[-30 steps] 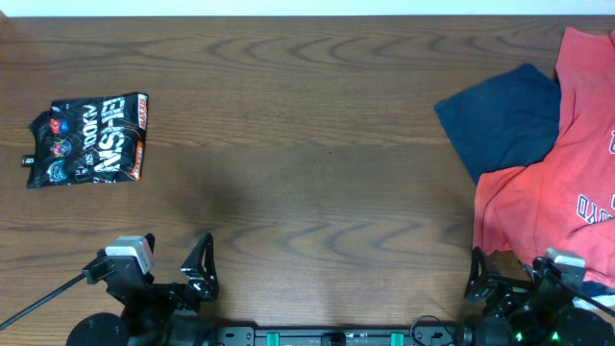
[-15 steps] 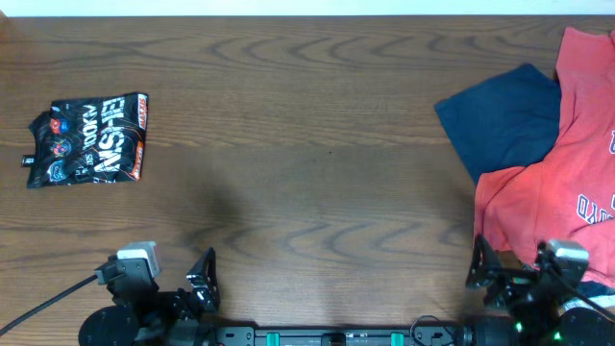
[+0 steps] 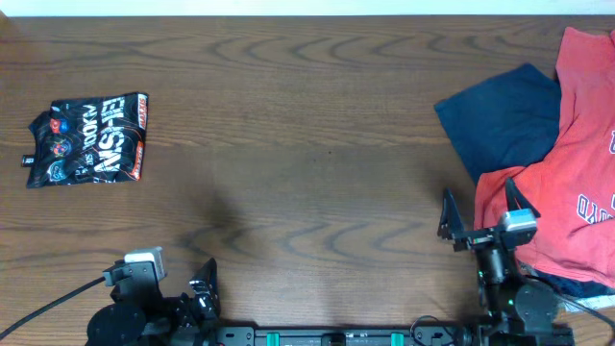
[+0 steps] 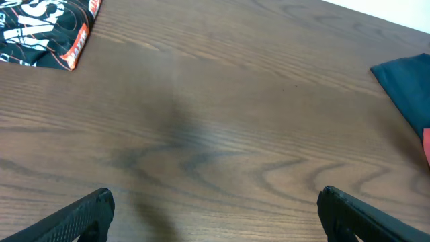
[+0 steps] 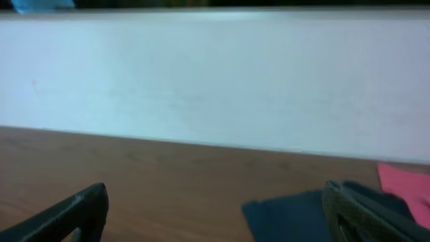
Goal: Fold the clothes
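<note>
The black jersey [image 3: 88, 137] with white and orange lettering lies folded into a small bundle at the far left of the table; its corner shows in the left wrist view [image 4: 44, 30] at the top left. My left gripper [image 3: 202, 284] is open and empty at the front edge, well to the right of and nearer than the jersey. My right gripper [image 3: 478, 213] is open and empty, raised at the front right beside the red tee. Its fingers frame the far table edge in the right wrist view [image 5: 215, 212].
A red tee with lettering [image 3: 567, 173] lies at the right, overlapping a navy-blue garment [image 3: 504, 113]. The navy garment also shows in the left wrist view [image 4: 406, 84] and right wrist view [image 5: 289, 214]. A white wall [image 5: 215, 81] rises behind the table.
My right arm has swung forward to the left edge of the red tee. My left arm has drawn back slightly toward the front edge.
</note>
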